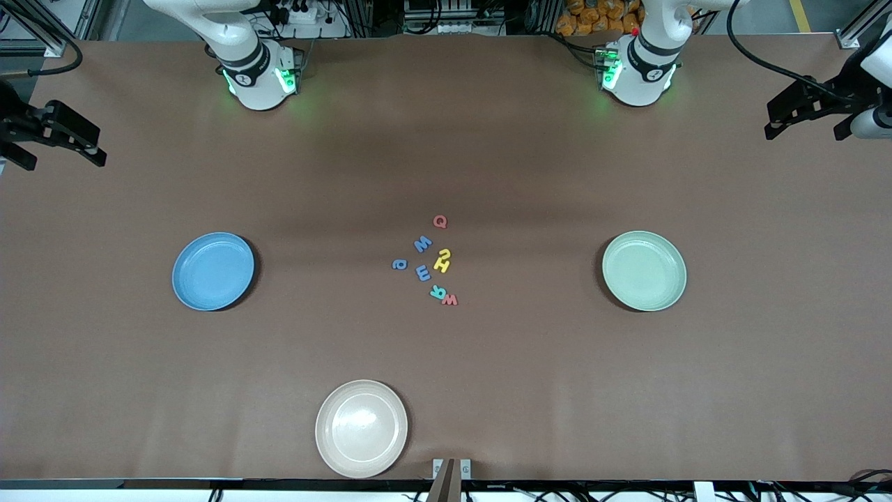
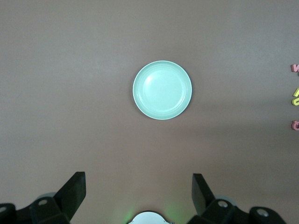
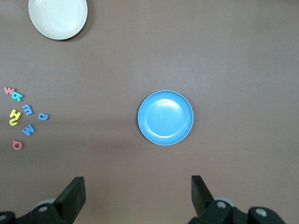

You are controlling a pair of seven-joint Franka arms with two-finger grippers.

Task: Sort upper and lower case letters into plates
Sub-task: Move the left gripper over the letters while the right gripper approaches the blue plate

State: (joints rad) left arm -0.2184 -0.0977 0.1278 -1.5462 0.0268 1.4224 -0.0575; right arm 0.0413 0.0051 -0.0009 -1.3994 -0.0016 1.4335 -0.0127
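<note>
Several tiny foam letters [image 1: 428, 261] lie clustered at the table's middle: a red Q [image 1: 440, 222], blue ones [image 1: 423, 244], yellow ones [image 1: 442, 260], a teal one [image 1: 437, 291] and a red one [image 1: 450, 300]. They also show in the right wrist view [image 3: 21, 116] and at the edge of the left wrist view [image 2: 295, 95]. The empty blue plate [image 1: 213, 270] [image 3: 165, 117] lies toward the right arm's end. The empty mint green plate [image 1: 644, 270] [image 2: 162, 90] lies toward the left arm's end. My left gripper [image 1: 801, 132] [image 2: 138, 186] and right gripper [image 1: 63, 160] [image 3: 138, 189] are open, empty, high at the table's ends.
An empty beige plate [image 1: 361, 428] [image 3: 58, 17] lies near the table's front edge, nearer to the front camera than the letters. Brown table surface [image 1: 446, 362] surrounds the plates and letters.
</note>
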